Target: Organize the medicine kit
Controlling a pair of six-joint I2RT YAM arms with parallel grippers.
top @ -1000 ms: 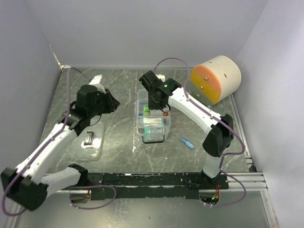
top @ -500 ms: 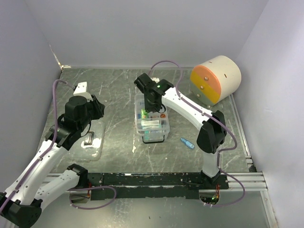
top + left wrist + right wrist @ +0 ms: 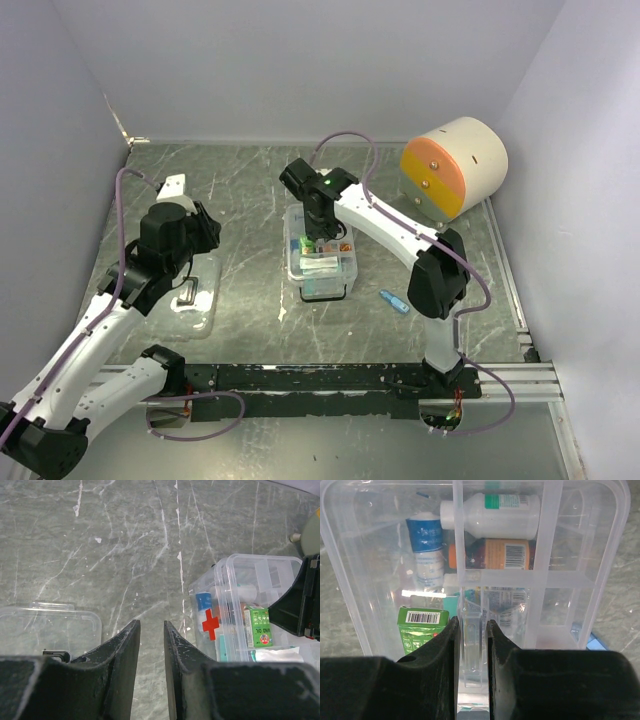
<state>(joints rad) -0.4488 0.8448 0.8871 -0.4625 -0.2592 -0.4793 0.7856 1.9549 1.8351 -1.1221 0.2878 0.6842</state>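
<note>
Two jobs are left, we think: the right gripper (image 3: 471, 624) pinches the clear divided tray (image 3: 545, 577) in the medicine kit (image 3: 351, 268) in the middle of the table (image 3: 250, 185); the left gripper (image 3: 151, 626) hangs with jaws a little apart, holding nothing; the lid (image 3: 200, 318) lies off; a small blue tube (image 3: 394, 301) waits outside.

One clear box (image 3: 291, 262) sits mid-frame, holding one divided tray (image 3: 545, 580), three bottles (image 3: 490, 515) (image 3: 495, 554), one blue-labelled roll (image 3: 427, 550) and one green carton (image 3: 422, 627). One lid (image 3: 195, 312) lies at left, one blue tube (image 3: 395, 302) lower right, one cylinder (image 3: 455, 165) upper right.
</note>
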